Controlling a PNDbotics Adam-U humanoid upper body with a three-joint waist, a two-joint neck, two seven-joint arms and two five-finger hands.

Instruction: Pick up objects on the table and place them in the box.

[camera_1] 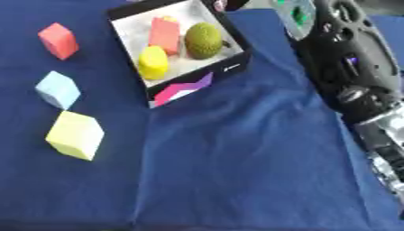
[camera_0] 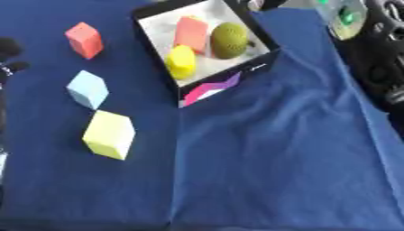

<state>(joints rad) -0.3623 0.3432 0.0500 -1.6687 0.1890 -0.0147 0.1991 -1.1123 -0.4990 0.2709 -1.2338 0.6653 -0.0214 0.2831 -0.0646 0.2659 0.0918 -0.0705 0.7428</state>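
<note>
Showing only in the left eye view, left hand (camera_0: 11,56), fingers' state unclear

Lighting is bright and even. Both views are soft with blur. The box (camera_0: 229,83) interior glares white; shadows are faint.

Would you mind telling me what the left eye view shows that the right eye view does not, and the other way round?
Only the left eye view shows black fingers of the left hand at its left edge. Only the right eye view shows the silver wrist of the right arm down its right side. Both share the box holding a pink block, a yellow piece and a green ball, and the red cube, light blue cube and yellow cube on the blue cloth.
</note>
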